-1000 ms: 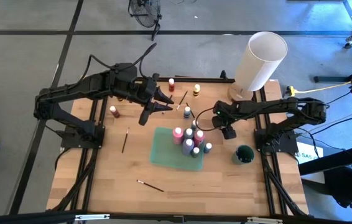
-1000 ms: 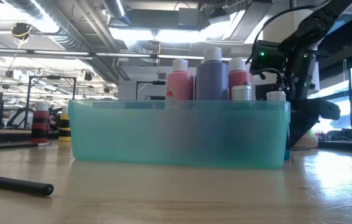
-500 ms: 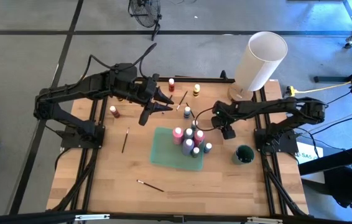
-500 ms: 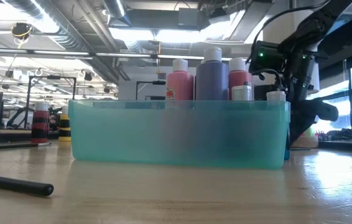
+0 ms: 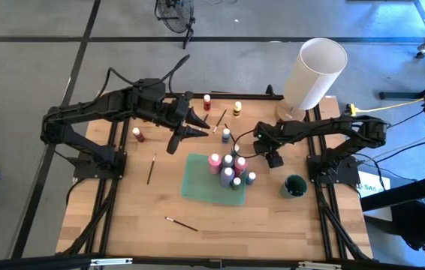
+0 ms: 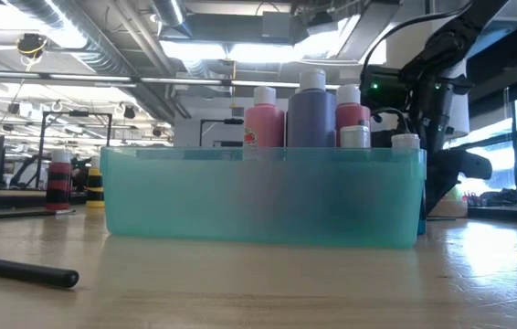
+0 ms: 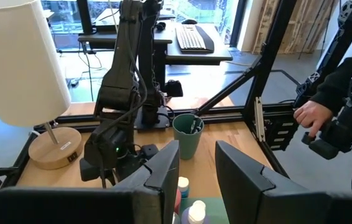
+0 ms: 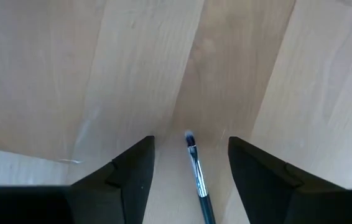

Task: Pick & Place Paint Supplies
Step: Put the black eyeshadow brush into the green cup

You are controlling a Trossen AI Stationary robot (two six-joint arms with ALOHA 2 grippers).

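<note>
On the left side of the wooden table (image 5: pixel 122 217) a red paint bottle (image 5: pixel 138 135) stands alone, with one dark-handled brush (image 5: pixel 152 169) lying just to its right and another brush (image 5: pixel 181 223) nearer the front edge. The left gripper (image 5: pixel 206 127) hangs in the air above the back of the table; its wrist view shows its two fingers (image 7: pixel 163 169) parted by a narrow gap with nothing between them. Behind it a second red bottle (image 5: pixel 207 101) and a yellow bottle (image 5: pixel 237 109) stand near the back edge, with a thin brush (image 5: pixel 221 119) lying between them. A blue bottle (image 5: pixel 226 135) stands just beyond the teal tray (image 5: pixel 197 184). In the right part of that tray are a pink bottle (image 5: pixel 215 162), a purple bottle (image 5: pixel 227 176), a red one (image 5: pixel 240 165) and several smaller white-capped bottles, closely packed. The right gripper (image 5: pixel 263 148) is low over the table just behind the tray; its fingers (image 8: pixel 132 171) stand moderately apart on either side of a small brush (image 8: pixel 198 180) that lies on the wood, not touching it. Further right are a green cup (image 5: pixel 295 186) and, at the back corner, a large white cylinder (image 5: pixel 314 73) on a wooden base.
</note>
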